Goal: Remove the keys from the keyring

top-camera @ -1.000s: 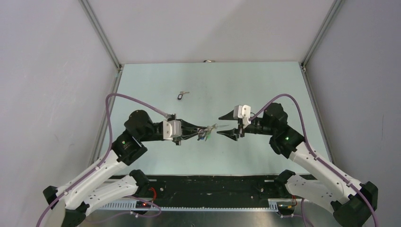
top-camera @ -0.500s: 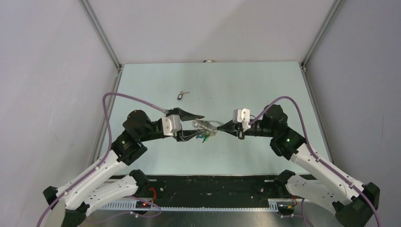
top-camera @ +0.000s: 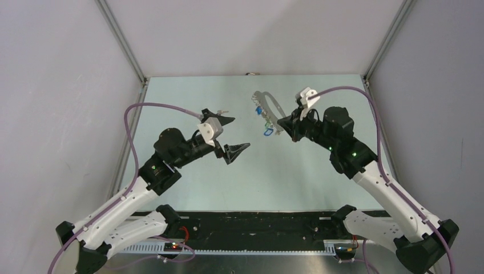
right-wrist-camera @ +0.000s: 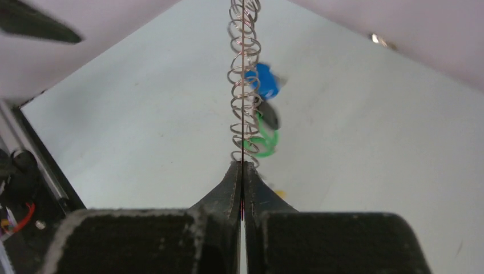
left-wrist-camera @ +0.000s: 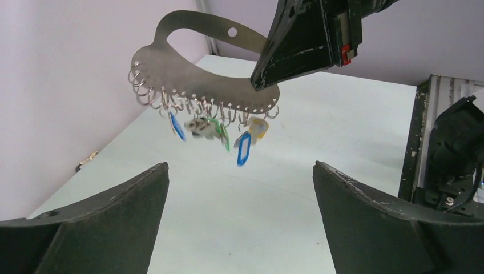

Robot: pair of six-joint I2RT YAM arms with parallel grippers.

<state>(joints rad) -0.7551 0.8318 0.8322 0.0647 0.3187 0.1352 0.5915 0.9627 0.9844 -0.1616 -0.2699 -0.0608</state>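
The left gripper (top-camera: 231, 135), nearest of the working parts, hangs over the left-centre of the tabletop (top-camera: 297, 182) with its jaws spread wide and nothing between them. A second ago those jaws were pressed together on the hanging bunch at mid-table. Beyond it and to the right, the right gripper (top-camera: 283, 127), which stood spread a second ago, now has its jaws pressed flat on the near end of the keyring (left-wrist-camera: 200, 80). It has carried the keyring up and away toward the far right. The keyring is clear of the tabletop and shows in the left wrist view as a flat grey metal plate with a handle loop and a row of small wire rings along its lower edge. The keys (left-wrist-camera: 220, 128), with blue, green and yellow tags, hang from those rings and are blurred, which suggests they are swinging. One loose key (left-wrist-camera: 87, 162) with a dark head lies on the tabletop at the far left, well apart from the keyring. Assessment: the keyring has changed hands from left to right, and no key came off in the exchange. The left gripper is now free to work. The tagged keys remain to be removed, and the swinging may need to settle before a clean pinch is likely.
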